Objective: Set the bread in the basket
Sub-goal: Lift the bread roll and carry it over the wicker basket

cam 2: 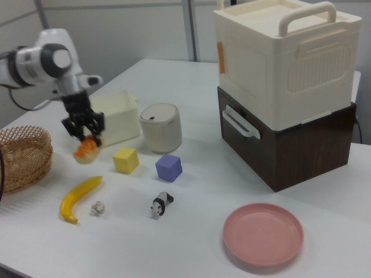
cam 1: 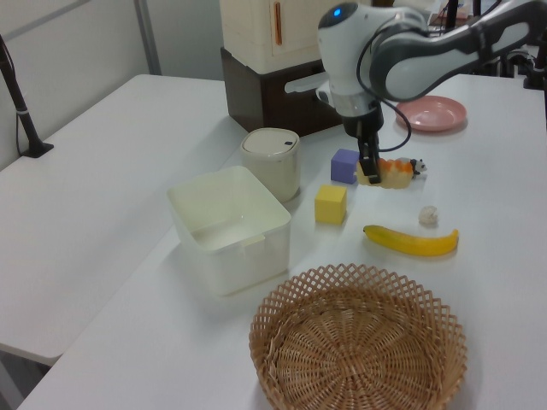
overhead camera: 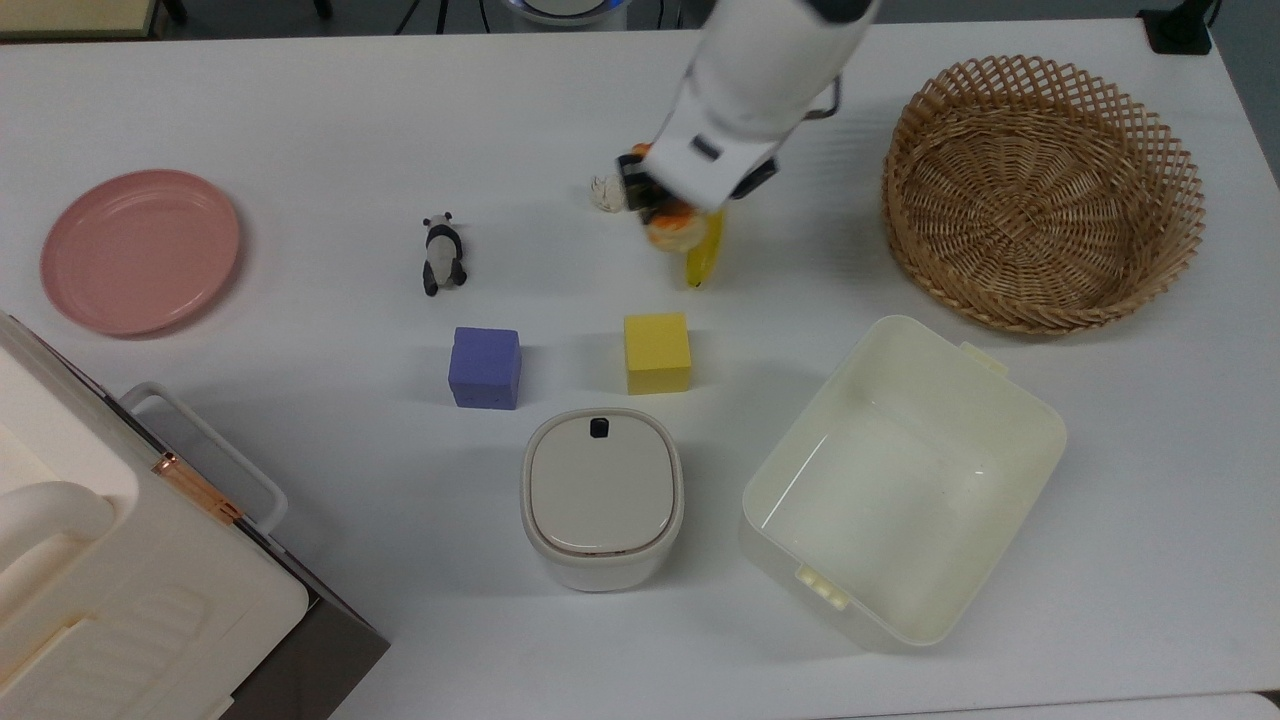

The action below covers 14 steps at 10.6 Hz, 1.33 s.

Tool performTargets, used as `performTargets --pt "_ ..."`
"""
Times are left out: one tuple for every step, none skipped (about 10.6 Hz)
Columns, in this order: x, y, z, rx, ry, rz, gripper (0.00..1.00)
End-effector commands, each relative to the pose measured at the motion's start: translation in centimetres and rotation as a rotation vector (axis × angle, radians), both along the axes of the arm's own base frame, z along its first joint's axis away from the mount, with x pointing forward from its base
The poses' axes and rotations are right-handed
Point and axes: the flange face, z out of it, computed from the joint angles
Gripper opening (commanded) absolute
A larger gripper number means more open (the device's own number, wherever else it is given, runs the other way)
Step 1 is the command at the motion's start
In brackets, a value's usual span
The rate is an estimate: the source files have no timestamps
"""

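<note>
Orange-topped bread [cam 2: 86,149] hangs clamped in the tool [cam 2: 84,139] above the table (top view overlaps it with banana [overhead camera: 706,255]).

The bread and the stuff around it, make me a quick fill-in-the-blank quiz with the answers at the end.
1. The gripper holds the bread in the ____, above the table.
2. The basket holds ____.
3. In the top view, the yellow cube sits right of the ____ cube.
4. The long yellow fruit lying on the table is a ____.

Missing words: air; nothing; purple; banana
</note>
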Motion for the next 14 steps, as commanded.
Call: performTargets --pt "-3.0 9.7 2.8 -0.005 -0.086 -0.024 0.54" --pt "-4.5 13.1 3.2 -0.004 -0.116 -0.041 0.55" --pt "-6.2 16.0 3.2 -0.009 -0.133 -0.038 0.55" --pt "-7.3 17.9 3.8 0.002 -0.146 -0.025 0.55" --pt "-8.2 19.6 4.4 0.019 -0.159 -0.018 0.56" --pt "-9.3 21.8 4.5 0.053 -0.176 -0.008 0.57" --pt "-10.3 23.8 5.1 0.103 -0.211 0.008 0.57" --pt "-11.2 25.4 5.2 0.13 -0.228 0.03 0.56" --pt "-12.2 26.8 5.3 0.159 -0.226 0.048 0.57" --pt "-13.2 28.3 5.7 0.203 -0.242 0.07 0.57" --pt "-14.1 29.6 6.1 0.226 -0.26 0.093 0.71" --pt "-14.9 30.5 6.0 0.226 -0.274 0.103 0.98" --pt "-15.2 30.8 6.1 0.212 -0.288 0.121 1.0" --pt "-15.2 30.7 5.9 0.196 -0.299 0.131 1.0"
